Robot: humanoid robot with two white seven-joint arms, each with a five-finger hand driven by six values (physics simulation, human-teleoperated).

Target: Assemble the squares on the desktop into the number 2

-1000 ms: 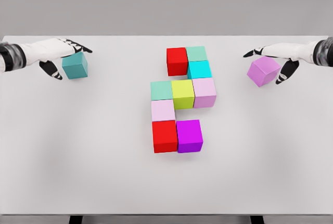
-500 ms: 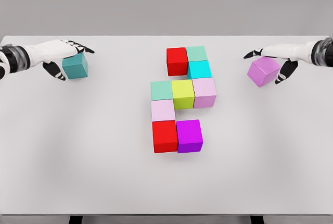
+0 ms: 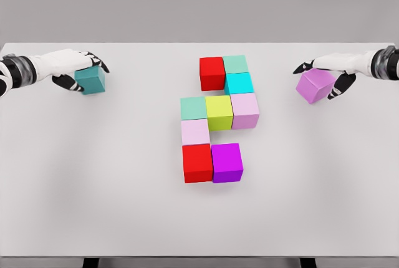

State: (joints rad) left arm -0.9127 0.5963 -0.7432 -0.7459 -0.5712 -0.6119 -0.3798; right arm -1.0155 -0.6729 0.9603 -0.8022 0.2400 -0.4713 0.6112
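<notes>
Nine-cube cluster around the yellow-green cube [image 3: 219, 111] is nearly reading as a 2. Left hand [image 3: 76, 68] is gripping a teal cube [image 3: 91, 81] far left of it; right hand [image 3: 329, 71] is still open around a violet cube [image 3: 315, 85] far right. Both still need placing.

The left arm enters from the far left edge, forearm level, with the left hand [image 3: 75, 68] extended inward and its fingers and thumb curled in a grasp. The right arm enters from the far right edge; the right hand [image 3: 329, 71] mirrors it, but with fingers and thumb still spread apart.
</notes>
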